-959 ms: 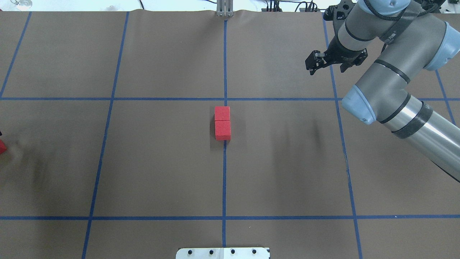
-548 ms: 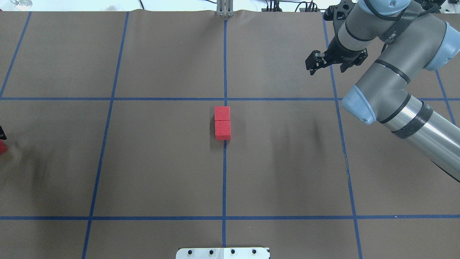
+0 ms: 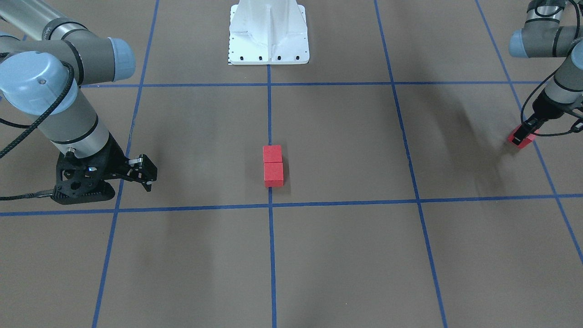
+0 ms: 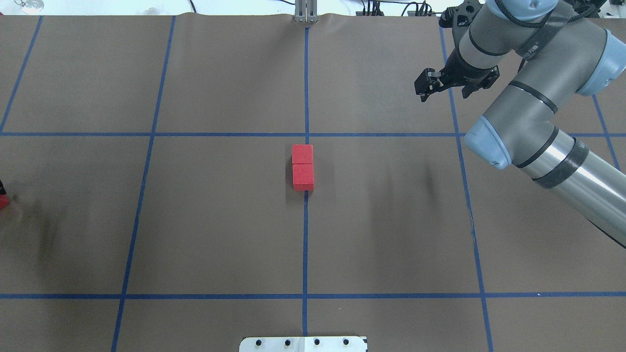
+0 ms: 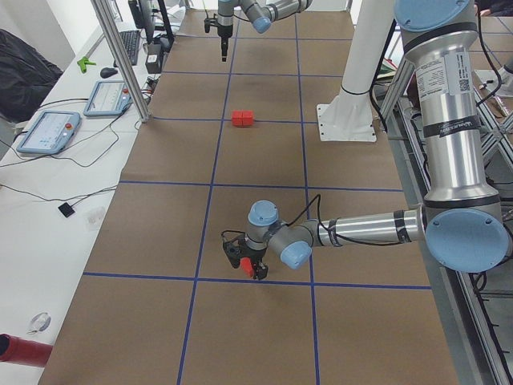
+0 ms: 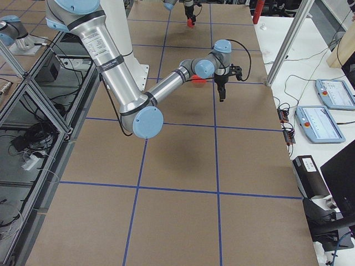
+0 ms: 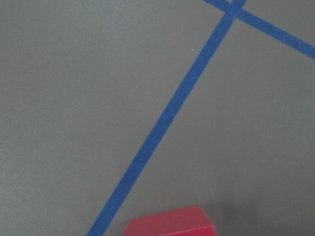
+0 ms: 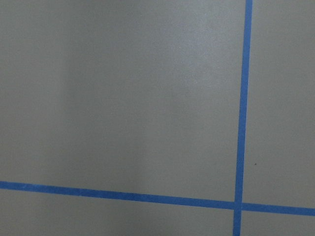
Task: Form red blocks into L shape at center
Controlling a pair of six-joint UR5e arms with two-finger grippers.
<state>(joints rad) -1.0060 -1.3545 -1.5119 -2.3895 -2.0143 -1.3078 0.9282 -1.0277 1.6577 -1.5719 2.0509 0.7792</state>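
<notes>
Two red blocks (image 4: 302, 166) (image 3: 273, 165) lie touching in a short column on the middle blue line at the center (image 4: 305, 230). They also show far off in the exterior left view (image 5: 242, 119). A third red block (image 3: 520, 139) (image 5: 258, 269) sits at the far left, barely inside the overhead view (image 4: 2, 201). My left gripper (image 3: 524, 132) is open around it, and its top shows at the bottom of the left wrist view (image 7: 170, 223). My right gripper (image 4: 442, 93) (image 3: 148, 176) hangs open and empty over the far right grid line.
The robot's white base plate (image 3: 268, 43) (image 4: 303, 343) stands at the near middle edge. Brown paper with blue tape lines (image 8: 241, 123) covers the table. Tablets and cables (image 5: 48, 128) lie on the side bench beyond the paper.
Almost nothing has moved. The right gripper has stayed still. The left gripper and its block have shifted a few pixels at the view's left edge.
</notes>
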